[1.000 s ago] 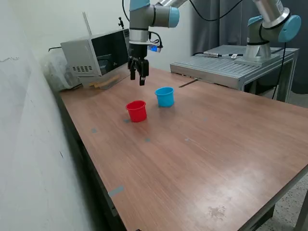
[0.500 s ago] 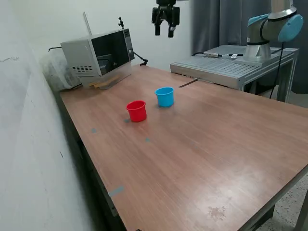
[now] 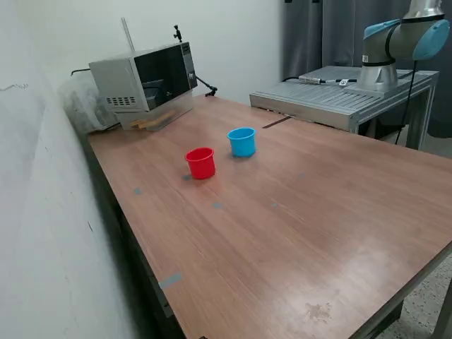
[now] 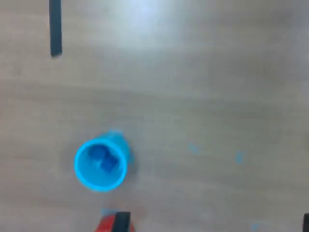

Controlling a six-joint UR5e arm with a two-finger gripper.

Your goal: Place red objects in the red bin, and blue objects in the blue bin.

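The tool has gone clean out of the exterior view now; a second ago it hung low behind the cups, half a second ago it was high near the top edge, and here two dark tips show far apart at the border of the wrist view, so I can tell it is spread. From that height the wrist camera looks straight down into the blue bin (image 4: pixel 100 164), and there they are: two blue objects (image 4: pixel 103 159) lying side by side on its floor, touching or nearly so. A sliver of the red bin (image 4: pixel 105 226) peeks in just beside one tool tip, too cut off to see inside. Out on the bench (image 3: pixel 296 219) the red bin (image 3: pixel 200 162) and blue bin (image 3: pixel 241 141) stand upright, near each other, neither shifted across these frames. No loose cubes show anywhere on the wood, only small bluish marks. My read: the arm is retreating, the blue half is done, and the red cubes are likely in their cup, though that is unconfirmed.
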